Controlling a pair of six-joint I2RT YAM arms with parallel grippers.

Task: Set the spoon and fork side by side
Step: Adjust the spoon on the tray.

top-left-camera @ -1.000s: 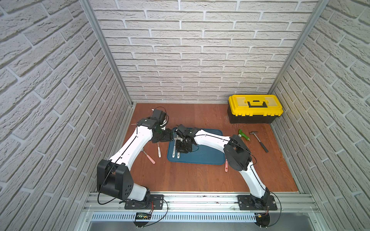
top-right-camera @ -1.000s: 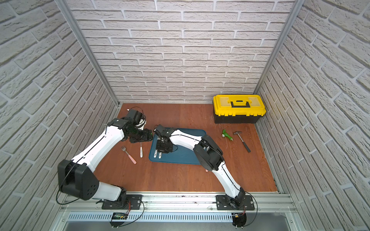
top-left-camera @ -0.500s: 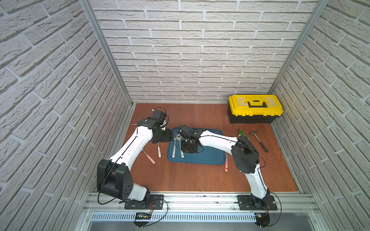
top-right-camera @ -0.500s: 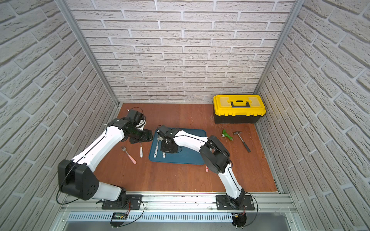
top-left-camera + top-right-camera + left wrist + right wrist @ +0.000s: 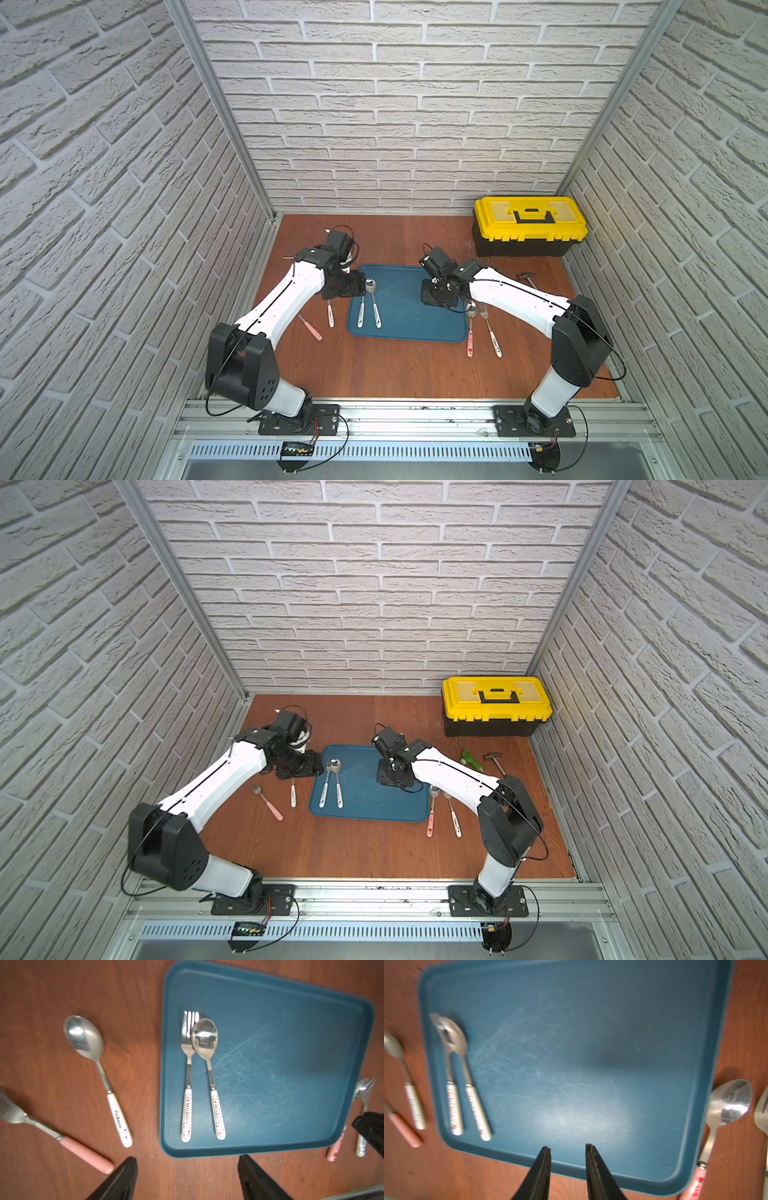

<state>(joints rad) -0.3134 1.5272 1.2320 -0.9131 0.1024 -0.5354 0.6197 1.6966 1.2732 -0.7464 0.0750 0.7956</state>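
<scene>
Both our wrist cams show spoon [image 5: 209, 1068] overlapping fork [image 5: 188, 1076], at 4 o'clock off our left hand [image 5: 356, 288]; it and right hand [image 5: 568, 1146] gape empty.

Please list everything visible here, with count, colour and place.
Flat plastic tray: 1, dark blue, table centre.
Metal fork, patterned white handle: 1, silver, on tray.
Matching metal spoon: 1, silver, beside it, heads overlapping.
White-handled spoon: 1, silver, left of tray.
Pink-handled fork: 1, silver, farther left.
Pink-handled spoon: 1, silver, right of tray.
White-handled fork: 1, silver, farther right.
Plastic toolbox: 1, yellow and black, back right.
Hammer: 1, grey head, near toolbox.
Small object: 1, green, beside hammer.
Left gripper: 1, black, open, beside tray.
Right gripper: 1, black, open, above tray.
</scene>
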